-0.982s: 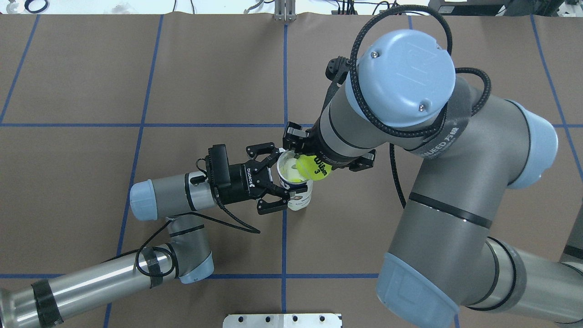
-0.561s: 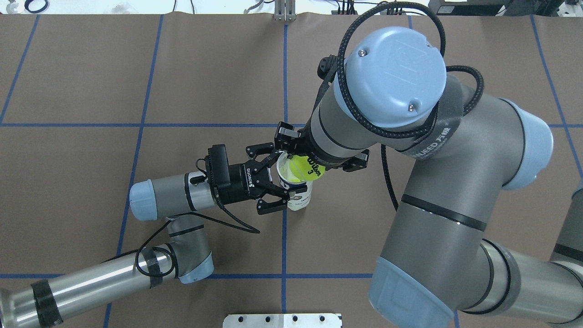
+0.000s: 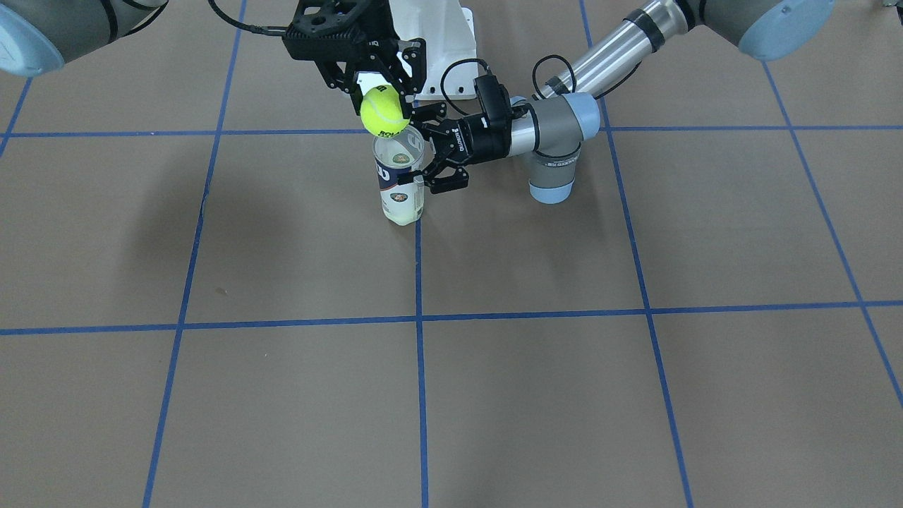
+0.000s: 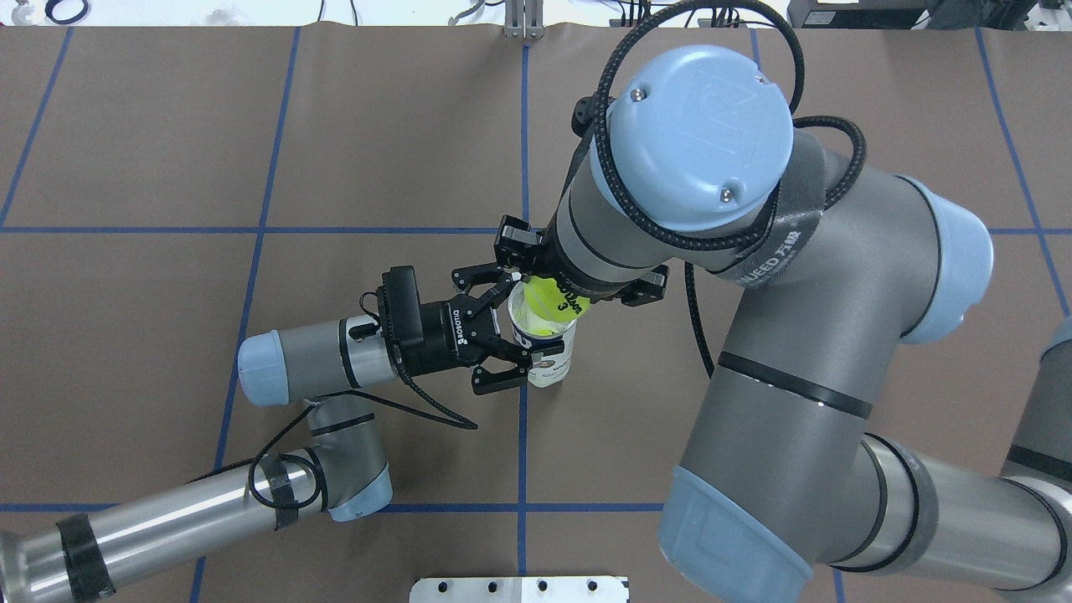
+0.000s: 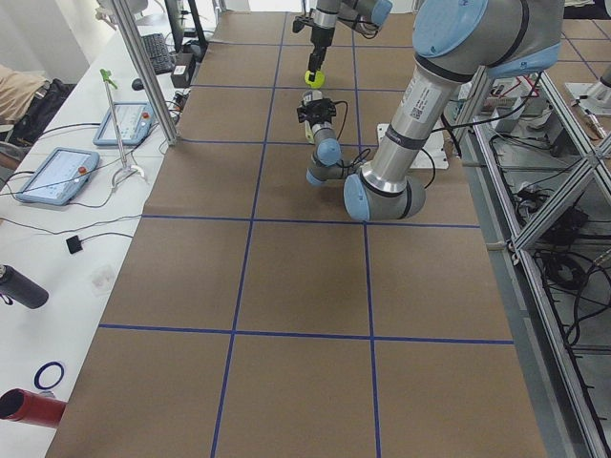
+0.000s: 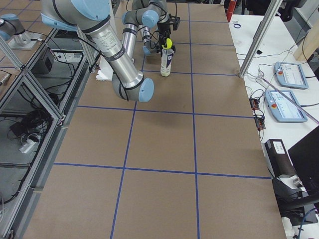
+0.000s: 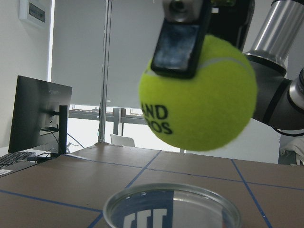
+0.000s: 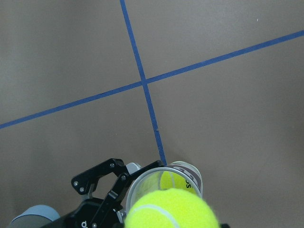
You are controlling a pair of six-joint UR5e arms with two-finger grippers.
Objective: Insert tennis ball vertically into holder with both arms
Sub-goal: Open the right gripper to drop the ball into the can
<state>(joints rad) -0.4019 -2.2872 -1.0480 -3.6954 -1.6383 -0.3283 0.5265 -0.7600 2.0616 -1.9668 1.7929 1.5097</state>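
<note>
I see the holder (image 3: 400, 185) standing upright on the table (image 3: 494, 395). It is a clear tube with a silver rim and a white-and-navy label round its middle, and a second ball (image 8: 166, 180) lies at its bottom. In the overhead view my left claw (image 4: 512, 328) comes in from the tube's 9 o'clock and is clamped across it just below the rim. My right claw (image 3: 382, 100) pinches the tennis ball (image 7: 197, 97), yellow-green with black lettering. The ball is just above the open mouth, over its 2 o'clock side in the overhead view.
</note>
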